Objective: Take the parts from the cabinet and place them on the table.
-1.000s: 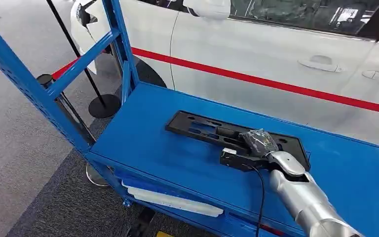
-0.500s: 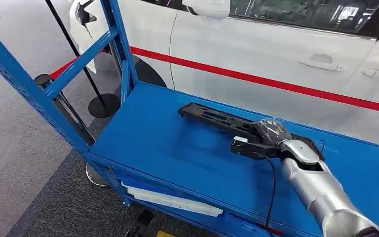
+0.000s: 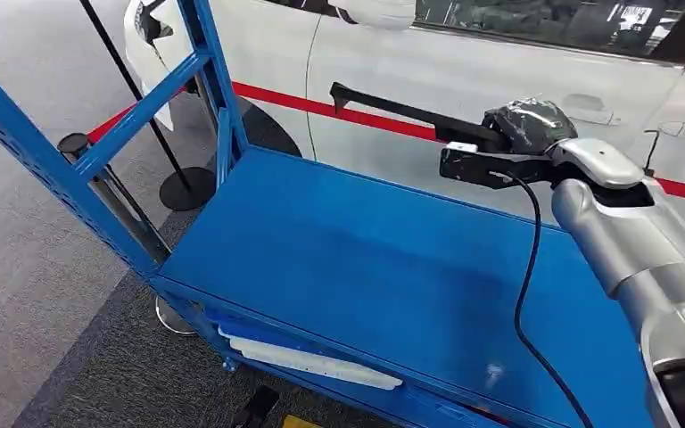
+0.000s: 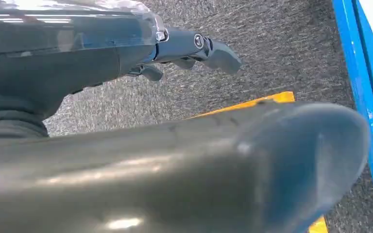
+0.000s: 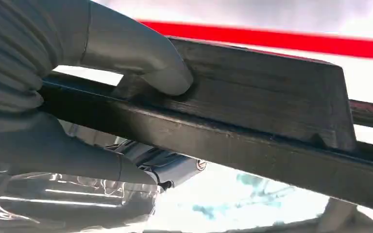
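In the head view the right hand [image 3: 519,125], wrapped in a shiny dark cover, holds the long black part [image 3: 401,111] a little right of its middle in the air above the far edge of the blue shelf [image 3: 348,259] of the cabinet; the part reaches out to the left, almost level, and its left end is in front of the white car [image 3: 464,62] that stands just behind the cabinet. The hold is a little off the middle, so the longer free side may act as a lever and turn the part in the hand, and it may slip and fall back on the shelf or to the floor. When the robot turns toward the table, the left end may also hit the blue upright post [image 3: 218,89] on the left or touch the door of the car. The black cable [image 3: 524,267] hangs from the wrist over the shelf and could catch on its edge. In the left wrist view the left hand [image 4: 189,51] hangs over the grey carpet [image 4: 272,53], beside the blue frame [image 4: 364,87], with its fingers lightly curled and apart, and it holds nothing, so it gives no support to the part. In the right wrist view the thick grey thumb [image 5: 141,58] presses on the upper face of the part [image 5: 252,107] and another finger [image 5: 77,160] lies under it, so it is a pinch; how deep the hold goes is not visible, and a shallow pinch would make the slipping more likely.
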Controlling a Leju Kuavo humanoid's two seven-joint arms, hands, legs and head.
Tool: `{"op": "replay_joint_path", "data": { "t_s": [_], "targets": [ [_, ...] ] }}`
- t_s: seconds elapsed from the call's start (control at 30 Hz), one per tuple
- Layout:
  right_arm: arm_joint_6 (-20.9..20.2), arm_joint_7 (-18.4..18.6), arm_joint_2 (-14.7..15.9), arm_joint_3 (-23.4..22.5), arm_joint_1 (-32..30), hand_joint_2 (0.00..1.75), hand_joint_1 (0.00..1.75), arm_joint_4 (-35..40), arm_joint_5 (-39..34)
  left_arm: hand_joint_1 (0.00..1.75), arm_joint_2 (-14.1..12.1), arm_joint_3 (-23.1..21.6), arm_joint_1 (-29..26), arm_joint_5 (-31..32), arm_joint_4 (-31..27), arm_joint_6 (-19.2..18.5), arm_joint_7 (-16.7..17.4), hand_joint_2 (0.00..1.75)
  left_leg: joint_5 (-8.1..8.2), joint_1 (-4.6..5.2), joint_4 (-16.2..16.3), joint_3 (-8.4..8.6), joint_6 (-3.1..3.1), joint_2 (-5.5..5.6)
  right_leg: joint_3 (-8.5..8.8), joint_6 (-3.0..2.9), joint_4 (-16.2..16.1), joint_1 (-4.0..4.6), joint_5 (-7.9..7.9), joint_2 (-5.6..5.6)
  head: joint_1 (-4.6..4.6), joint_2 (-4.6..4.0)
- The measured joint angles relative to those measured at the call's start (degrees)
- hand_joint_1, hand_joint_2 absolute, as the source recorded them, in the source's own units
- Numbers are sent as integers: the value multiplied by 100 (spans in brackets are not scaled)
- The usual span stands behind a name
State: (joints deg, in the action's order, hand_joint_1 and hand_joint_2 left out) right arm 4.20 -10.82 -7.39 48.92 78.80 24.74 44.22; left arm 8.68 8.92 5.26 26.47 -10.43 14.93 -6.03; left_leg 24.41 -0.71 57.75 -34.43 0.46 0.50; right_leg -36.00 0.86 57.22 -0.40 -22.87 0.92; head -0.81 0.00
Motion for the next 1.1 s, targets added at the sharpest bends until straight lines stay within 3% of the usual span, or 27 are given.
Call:
{"op": "replay_joint_path", "data": {
  "t_s": [0.33, 0.6, 0.83, 1.0, 1.03, 1.07, 1.1],
  "targets": [
    [-24, -18, -55, 0, 98, 175, 175, 0, -11, 0, 0, 66, -7, -129, 0, -4, -101, 0, 0, 0, 1, 1, 0, 2, -1, 0, 0, -2, 0, -1, 0, 0],
    [-15, -70, -28, 2, 69, 175, 175, -4, -26, 0, -2, 177, -15, -245, 0, 20, -489, 0, 0, 0, 0, -1, 0, 1, -4, 0, 0, -2, -1, -1, 0, 0],
    [4, -48, -33, 11, 44, 175, 175, -7, -44, 0, -13, 201, 11, -232, 0, -87, -474, 0, 10, 24, 32, -18, 12, 8, -5, 9, -4, -33, 3, -6, 0, 0],
    [2, -15, -35, 13, 51, 175, 175, -7, -52, 0, -48, 184, 18, 68, 0, 13, -345, 0, -29, 43, 37, -20, 76, 10, 7, 88, -19, -50, 51, -1, 0, 0],
    [2, -9, -33, 13, 54, 175, 175, -7, -57, 0, -48, 171, 22, 135, 0, 20, -315, 0, -97, -37, -46, 11, 119, -18, -18, 105, 7, -43, -16, -1, 0, 0],
    [0, -11, -33, 13, 63, 175, 175, -7, -61, 0, -50, 149, 29, 160, 0, 26, -295, 0, -124, -20, -73, 12, 141, -25, -63, 112, 153, -44, -182, -24, 2, 0],
    [0, -9, -33, 13, 77, 175, 175, -7, -63, 0, -50, 116, 33, 186, 0, 35, -271, 0, -134, -19, -73, -8, 152, -33, -219, 109, 546, -41, -470, -27, 0, 0]
  ]
}}
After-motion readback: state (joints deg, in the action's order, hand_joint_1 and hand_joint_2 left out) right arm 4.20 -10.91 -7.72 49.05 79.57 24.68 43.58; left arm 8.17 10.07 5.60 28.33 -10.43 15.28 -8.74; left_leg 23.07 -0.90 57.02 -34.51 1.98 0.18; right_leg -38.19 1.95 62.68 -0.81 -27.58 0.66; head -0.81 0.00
